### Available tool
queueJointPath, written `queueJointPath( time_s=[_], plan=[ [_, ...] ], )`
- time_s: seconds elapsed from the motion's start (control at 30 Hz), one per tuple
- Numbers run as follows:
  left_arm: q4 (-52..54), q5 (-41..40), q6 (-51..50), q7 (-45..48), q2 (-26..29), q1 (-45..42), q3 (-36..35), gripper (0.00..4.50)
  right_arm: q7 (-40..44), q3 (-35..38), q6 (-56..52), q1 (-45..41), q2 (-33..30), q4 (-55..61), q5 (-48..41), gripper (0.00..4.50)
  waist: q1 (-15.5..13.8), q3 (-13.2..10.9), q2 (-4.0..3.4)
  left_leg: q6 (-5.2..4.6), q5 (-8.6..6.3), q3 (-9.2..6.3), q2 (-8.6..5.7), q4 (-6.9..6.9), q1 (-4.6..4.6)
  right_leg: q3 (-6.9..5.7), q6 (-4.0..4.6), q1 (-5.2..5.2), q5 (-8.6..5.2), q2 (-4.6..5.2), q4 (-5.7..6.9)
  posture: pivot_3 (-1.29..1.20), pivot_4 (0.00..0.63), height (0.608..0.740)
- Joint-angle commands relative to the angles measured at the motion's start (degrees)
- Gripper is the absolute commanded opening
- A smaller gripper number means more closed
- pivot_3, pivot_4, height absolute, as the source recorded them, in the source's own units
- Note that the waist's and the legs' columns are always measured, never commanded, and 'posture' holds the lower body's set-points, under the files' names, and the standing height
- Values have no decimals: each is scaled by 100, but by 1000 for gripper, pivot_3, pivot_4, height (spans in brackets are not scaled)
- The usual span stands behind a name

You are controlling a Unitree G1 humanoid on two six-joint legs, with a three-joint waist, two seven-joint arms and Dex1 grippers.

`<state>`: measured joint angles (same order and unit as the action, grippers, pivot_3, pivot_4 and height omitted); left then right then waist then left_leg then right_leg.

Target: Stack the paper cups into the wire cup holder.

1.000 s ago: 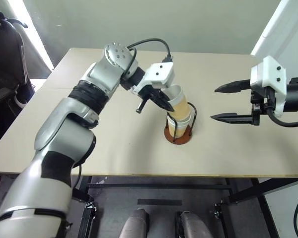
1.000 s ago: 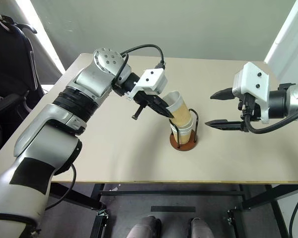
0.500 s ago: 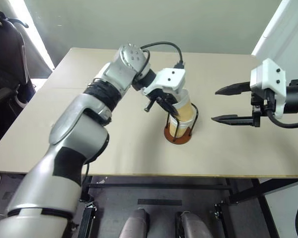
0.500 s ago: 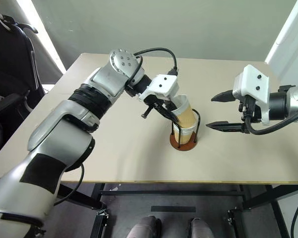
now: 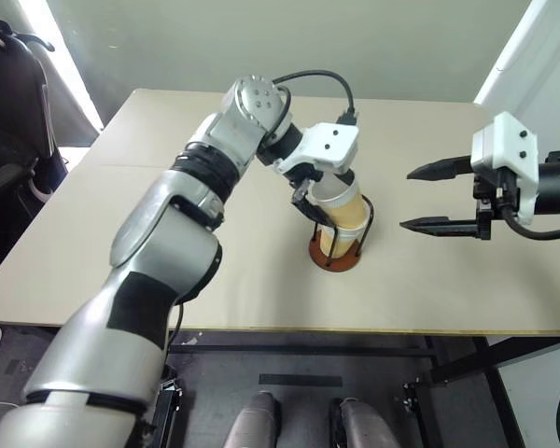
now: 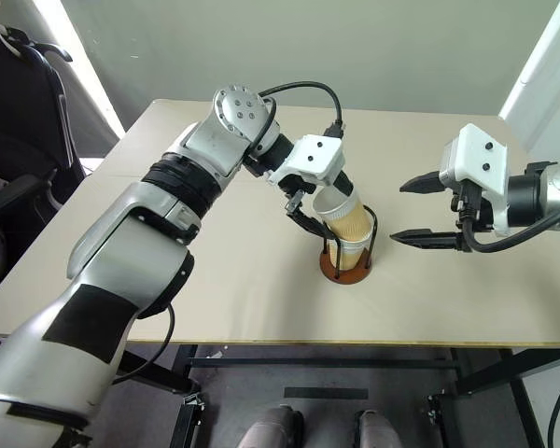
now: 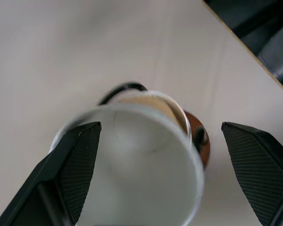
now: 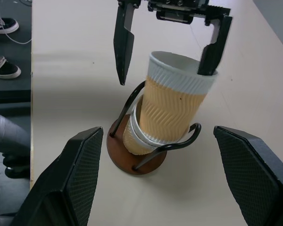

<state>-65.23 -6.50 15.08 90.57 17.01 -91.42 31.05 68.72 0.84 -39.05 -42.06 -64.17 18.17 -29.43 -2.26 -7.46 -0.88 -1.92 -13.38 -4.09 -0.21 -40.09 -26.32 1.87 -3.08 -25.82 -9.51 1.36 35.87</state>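
Observation:
The paper cups [image 8: 174,106] are nested in a leaning stack inside the wire cup holder [image 8: 132,157], near the middle of the table. The top cup [image 5: 343,207] is tan with a white rim. My left gripper [image 5: 325,194] is open just above the stack, one finger [image 8: 124,42] clear of the cup and the other at its far rim. From the left wrist, I look down into the top cup's white inside [image 7: 141,165]. My right gripper [image 5: 407,199] is open and level, a short way to the right of the holder, with nothing in it.
The beige table [image 5: 121,233] is bare around the holder. Its front edge runs just below the holder's base. A dark chair [image 5: 9,103] stands off the table's left side.
My left gripper has opened and let go of the top cup, which now sits lower in the stack. The left arm moved a little to the right. The right arm stayed still.

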Motion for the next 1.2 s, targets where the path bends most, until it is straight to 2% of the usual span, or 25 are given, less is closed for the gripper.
queueJointPath(
  time_s=[0.03,0.23,0.5,0.77,1.0,1.2],
  plan=[
    [14,45,38,30,-202,-281,-518,4461,20,189,47,-66,-121,43,21,3798,-5,0,0,0,0,0,0,-1,-2,0,-1,0,0,1,0,0,150,740],
    [11,195,-108,85,-429,-305,-992,4461,41,181,-15,-94,-149,76,16,3798,-4,0,1,-4,-2,4,0,-2,-2,2,-5,-1,0,1,-1,0,150,740],
    [35,439,-174,107,-316,-249,-1325,4461,52,149,-24,-114,-137,46,15,3798,-5,0,0,-4,-2,6,0,-5,-1,4,-8,-1,0,0,0,0,150,740],
    [358,124,-1259,-672,422,246,-2270,4461,-367,5,181,-72,419,-595,330,3798,50,0,0,-2,0,9,1,-3,10,9,-7,-3,1,-3,7,0,150,740],
    [1070,-108,-2078,-1396,1225,1130,-2968,4461,-694,-229,1162,-279,1066,-2189,1112,3798,51,0,-1,4,11,9,1,-6,16,11,-7,-2,7,-3,8,0,150,740],
    [1671,-359,-2804,-2048,1650,1802,-3446,4461,-831,-155,2104,-491,1505,-3579,1559,3798,40,0,-1,12,28,3,0,-1,18,8,1,-3,11,-5,9,0,150,740]
  ],
)
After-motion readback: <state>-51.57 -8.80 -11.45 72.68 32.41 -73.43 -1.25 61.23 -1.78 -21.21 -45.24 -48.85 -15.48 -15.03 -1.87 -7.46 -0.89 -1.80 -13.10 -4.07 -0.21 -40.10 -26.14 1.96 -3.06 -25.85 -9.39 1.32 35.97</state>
